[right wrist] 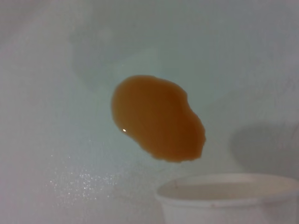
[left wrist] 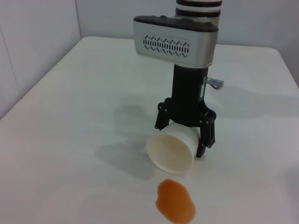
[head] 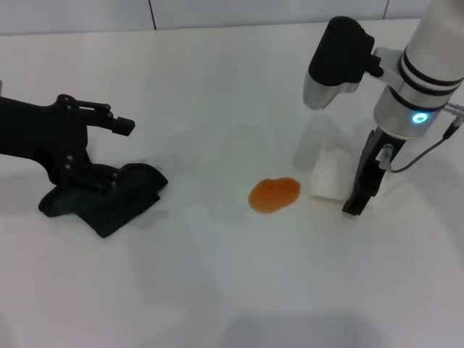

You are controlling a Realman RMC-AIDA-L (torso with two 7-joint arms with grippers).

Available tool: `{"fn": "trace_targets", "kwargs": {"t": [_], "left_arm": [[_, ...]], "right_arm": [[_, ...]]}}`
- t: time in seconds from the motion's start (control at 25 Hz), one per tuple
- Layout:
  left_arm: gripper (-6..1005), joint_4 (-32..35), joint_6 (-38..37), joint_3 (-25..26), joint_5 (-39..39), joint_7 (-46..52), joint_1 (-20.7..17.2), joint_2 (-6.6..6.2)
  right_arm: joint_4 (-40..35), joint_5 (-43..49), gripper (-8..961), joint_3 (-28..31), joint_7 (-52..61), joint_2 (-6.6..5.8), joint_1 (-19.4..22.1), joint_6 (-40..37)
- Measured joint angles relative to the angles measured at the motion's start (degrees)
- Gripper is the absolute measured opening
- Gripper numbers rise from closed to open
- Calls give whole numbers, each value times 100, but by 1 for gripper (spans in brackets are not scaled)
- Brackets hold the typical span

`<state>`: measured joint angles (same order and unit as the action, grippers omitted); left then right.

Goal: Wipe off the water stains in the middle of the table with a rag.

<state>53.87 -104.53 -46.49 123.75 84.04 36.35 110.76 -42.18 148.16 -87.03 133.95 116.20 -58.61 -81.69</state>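
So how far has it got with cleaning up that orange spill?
Barely started. The orange puddle sits untouched on the white table. The left gripper is open above the dark rag, off to the puddle's left. The right gripper holds a tipped white cup beside the puddle. All the wiping is left.

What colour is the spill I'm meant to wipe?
Orange-brown and glossy; the water stains show best in the right wrist view.

The table looks smooth, white, faintly glossy; the water stains form a glossy orange-brown puddle; the rag is dark, matt, rumpled cloth; the cup looks like matt white paper.
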Motion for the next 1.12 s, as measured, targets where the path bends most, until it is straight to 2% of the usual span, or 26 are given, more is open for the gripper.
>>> {"fn": "trace_targets", "kwargs": {"t": [0.56,0.68,0.88,1.12], "left_arm": [[845,0,12,0,19,13,-16,51],[845,0,12,0,22,15,-15,51],[845,0,12,7,26,16,-26,34],[846,0,12,7,53,17,-30,10]], "right_arm": [[-228,-27,771,-157,-9,-26,215,159],[-675,-9,759,-125,-9,-36,486,113],[-1768,-185,725,187,-90,-75,1191,75],[-2310,-944,679,745,-749,-73,2110,273]]}}
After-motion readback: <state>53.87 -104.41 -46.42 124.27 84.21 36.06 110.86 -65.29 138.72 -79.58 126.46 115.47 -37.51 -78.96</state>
